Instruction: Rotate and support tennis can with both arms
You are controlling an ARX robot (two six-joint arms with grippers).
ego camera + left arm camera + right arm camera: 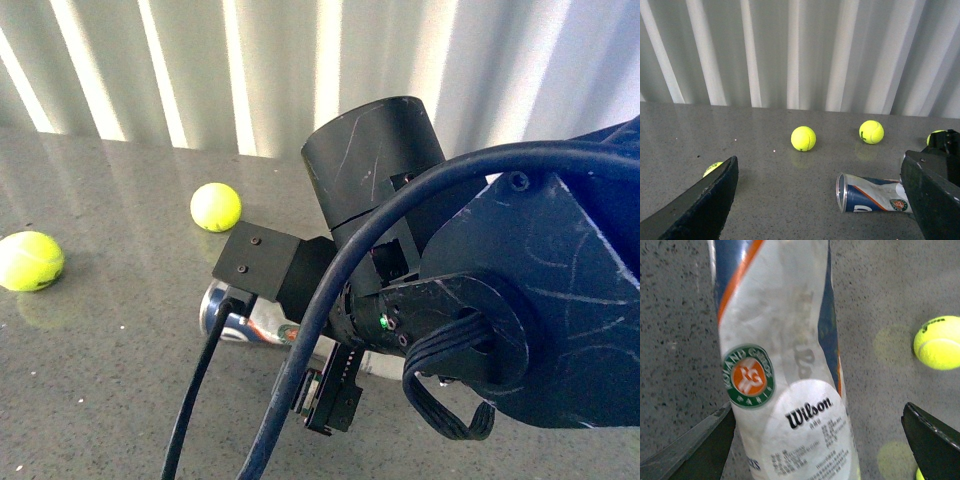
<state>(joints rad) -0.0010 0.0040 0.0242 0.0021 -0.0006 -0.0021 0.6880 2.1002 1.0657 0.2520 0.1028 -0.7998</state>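
On grey desk (100,400), approx centre, tennis can (248,326) lies on its side, metal-rim end pointing left, mostly hidden under right arm (520,300). Right gripper (817,410): jaws apart, straddling can's label section; clear gap one side, other finger v. close, can't tell if touching. Left gripper (819,165): jaws wide apart, empty, can lying beyond one finger. Two tennis balls (216,207) sit far-left of can.
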